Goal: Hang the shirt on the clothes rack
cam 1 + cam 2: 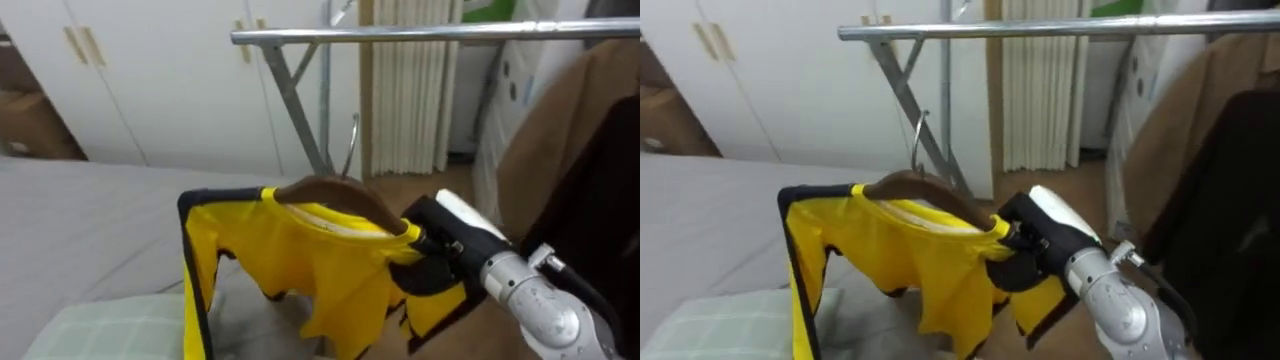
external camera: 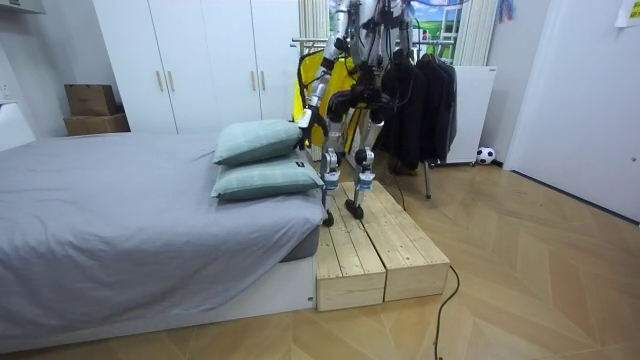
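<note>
This is a bedroom in a home. A wide bed (image 2: 120, 210) with a grey cover and two pillows (image 2: 258, 140) stands beside white wardrobes (image 2: 200, 60). Dark coats (image 2: 425, 100) hang on a metal clothes rail (image 1: 430, 35), and the floor (image 2: 540, 270) is wood parquet.

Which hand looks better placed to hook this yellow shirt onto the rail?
Right: the right hand grips the wooden hanger carrying the yellow shirt, just under the rail.

Silver, rounded metal forearm, black right hand (image 1: 447, 238) with white back (silvery legs too)
</note>
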Tool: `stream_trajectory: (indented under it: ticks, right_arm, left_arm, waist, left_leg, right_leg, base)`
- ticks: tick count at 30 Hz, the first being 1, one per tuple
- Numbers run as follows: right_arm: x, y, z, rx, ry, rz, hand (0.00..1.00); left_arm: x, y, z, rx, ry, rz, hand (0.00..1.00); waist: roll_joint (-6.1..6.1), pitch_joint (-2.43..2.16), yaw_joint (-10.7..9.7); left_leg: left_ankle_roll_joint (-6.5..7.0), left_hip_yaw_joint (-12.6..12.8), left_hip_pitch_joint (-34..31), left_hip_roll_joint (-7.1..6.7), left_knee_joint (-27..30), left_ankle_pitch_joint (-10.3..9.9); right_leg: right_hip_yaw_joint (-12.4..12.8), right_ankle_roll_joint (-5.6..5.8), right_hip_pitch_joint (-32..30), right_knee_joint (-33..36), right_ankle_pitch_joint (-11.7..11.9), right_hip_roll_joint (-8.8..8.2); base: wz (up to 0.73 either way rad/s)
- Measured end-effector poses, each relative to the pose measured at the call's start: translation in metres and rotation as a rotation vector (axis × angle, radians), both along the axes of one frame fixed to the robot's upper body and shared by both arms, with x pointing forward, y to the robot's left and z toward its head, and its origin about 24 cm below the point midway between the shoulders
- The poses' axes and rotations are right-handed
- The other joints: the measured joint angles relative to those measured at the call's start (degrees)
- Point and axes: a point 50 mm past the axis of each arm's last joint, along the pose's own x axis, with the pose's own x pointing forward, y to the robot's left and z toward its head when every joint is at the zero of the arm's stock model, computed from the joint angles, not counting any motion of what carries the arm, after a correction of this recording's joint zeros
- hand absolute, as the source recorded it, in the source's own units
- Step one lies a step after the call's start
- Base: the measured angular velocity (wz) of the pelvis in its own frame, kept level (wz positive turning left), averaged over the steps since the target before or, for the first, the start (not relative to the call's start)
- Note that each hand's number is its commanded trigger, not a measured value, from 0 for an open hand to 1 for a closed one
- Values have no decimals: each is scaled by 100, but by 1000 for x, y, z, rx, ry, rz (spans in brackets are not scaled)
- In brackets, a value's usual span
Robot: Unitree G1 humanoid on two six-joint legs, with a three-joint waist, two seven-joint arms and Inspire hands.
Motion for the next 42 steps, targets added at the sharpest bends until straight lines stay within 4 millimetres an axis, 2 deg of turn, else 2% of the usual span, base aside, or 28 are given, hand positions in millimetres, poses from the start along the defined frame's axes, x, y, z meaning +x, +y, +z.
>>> stream_trajectory:
  ticks: [1, 2, 3, 5, 6, 7, 8, 10, 11, 12, 14, 15, 16, 18, 19, 20, 34, 42]
  right_arm:
    - [-1, -3, 4, -6, -18, -4, 100]
    - [-3, -7, 5, -7, -23, -15, 100]
    - [-6, -12, 6, -8, -24, -35, 100]
    - [-9, -16, 3, -12, -12, -46, 100]
    - [-10, -16, 3, -13, -12, -45, 100]
    - [-13, -17, 4, -17, -11, -42, 100]
    - [-16, -19, 4, -22, -8, -41, 100]
    - [-16, -22, 5, -18, -7, -48, 100]
    - [-16, -22, 4, -17, -3, -50, 100]
    - [-16, -22, 4, -17, -2, -50, 100]
    - [-16, -25, 5, -17, -6, -58, 100]
    - [-16, -25, 6, -16, -10, -60, 100]
    - [-15, -27, 7, -15, -16, -67, 100]
    - [-15, -30, 10, -13, -27, -79, 100]
    - [-15, -30, 13, -11, -37, -81, 100]
    - [-15, -30, 15, -9, -46, -78, 100]
    - [-15, -21, 32, 0, -124, -29, 100]
    - [-9, -16, 41, -5, -128, 18, 100]
  left_arm:
    - [6, 0, 0, 1, -19, 2, 0]
    - [9, 0, 0, 1, -28, -1, 0]
    - [16, -1, -1, -3, -43, -6, 0]
    - [24, -4, -2, -11, -66, -10, 0]
    - [25, -5, -2, -12, -73, -12, 0]
    - [25, -7, -3, -16, -80, -13, 0]
    - [23, -11, -4, -26, -77, -9, 0]
    - [20, -15, -5, -40, -70, 4, 0]
    - [15, -17, -6, -51, -51, 7, 0]
    - [12, -18, -7, -55, -39, 9, 0]
    - [5, -20, -8, -66, -4, 0, 0]
    - [4, -20, -7, -66, -2, 1, 0]
    - [2, -21, -8, -68, 4, 2, 0]
    - [1, -21, -8, -70, 9, 5, 0]
    - [0, -21, -8, -71, 10, 6, 0]
    - [0, -21, -8, -73, 11, 6, 0]
    - [-9, -21, -7, -93, 2, -2, 0]
    - [-9, -21, -7, -101, -3, -9, 0]
  waist:
    - [-32, -12, -96]
    - [-47, -19, -123]
    - [-67, -35, -126]
    - [-80, -36, -126]
    - [-83, -35, -119]
    - [-110, -27, -90]
    - [-89, -30, -79]
    - [-103, -20, -63]
    - [-118, -7, -22]
    - [-125, -9, 10]
    - [-180, 29, 126]
    - [-196, 36, 135]
    - [-218, 34, 117]
    - [-235, 28, 114]
    - [-248, 29, 115]
    - [-247, 30, 116]
    - [-247, 30, 120]
    - [-247, 30, 137]
  left_leg:
    - [39, -28, 22, 3, -4, 24]
    - [46, -21, 48, 2, -20, 28]
    - [47, 9, 141, -12, -114, 27]
    - [49, 22, 313, -16, -295, 27]
    - [48, 27, 324, -9, -305, 30]
    - [64, 123, 375, -24, -309, 40]
    - [149, 207, 408, -16, -309, 92]
    - [238, 385, 478, -19, -314, 98]
    - [309, 577, 580, -4, -316, 51]
    - [350, 653, 635, 2, -321, 18]
    - [392, 872, 806, 8, -289, -139]
    - [399, 896, 816, 7, -265, -174]
    - [422, 875, 820, 2, -245, -220]
    - [421, 854, 824, -8, -245, -266]
    - [424, 847, 824, -27, -250, -292]
    - [416, 841, 825, -27, -248, -311]
    - [400, 620, 920, -70, -285, -322]
    - [402, 595, 966, -91, -282, -321]
  right_leg:
    - [115, 1, 42, -171, 239, 88]
    - [191, 0, 59, -209, 336, 133]
    - [413, -14, 88, -226, 476, 249]
    - [837, -7, 169, -236, 544, 456]
    - [943, 11, 180, -240, 559, 501]
    - [1145, 34, 218, -268, 678, 548]
    - [1314, 49, 272, -349, 761, 602]
    - [1406, 108, 280, -408, 857, 599]
    - [1352, 112, 270, -431, 892, 577]
    - [1302, 105, 281, -430, 900, 564]
    - [408, 68, 319, -440, 881, 344]
    - [254, 50, 323, -441, 865, 304]
    - [251, 43, 348, -456, 836, 301]
    - [274, -106, 406, -528, 826, 303]
    - [286, -387, 447, -570, 843, 304]
    - [290, -433, 484, -582, 845, 306]
    - [180, -436, 755, -858, 845, 293]
    - [258, -419, 765, -848, 809, 308]
  base:
    - [-10]
    - [-10]
    - [-18]
    - [-37]
    - [-48]
    - [-52]
    - [-55]
    - [-52]
    - [-55]
    - [-62]
    - [-49]
    - [-17]
    - [0]
    - [6]
    - [0]
    - [0]
    - [6]
    - [1]
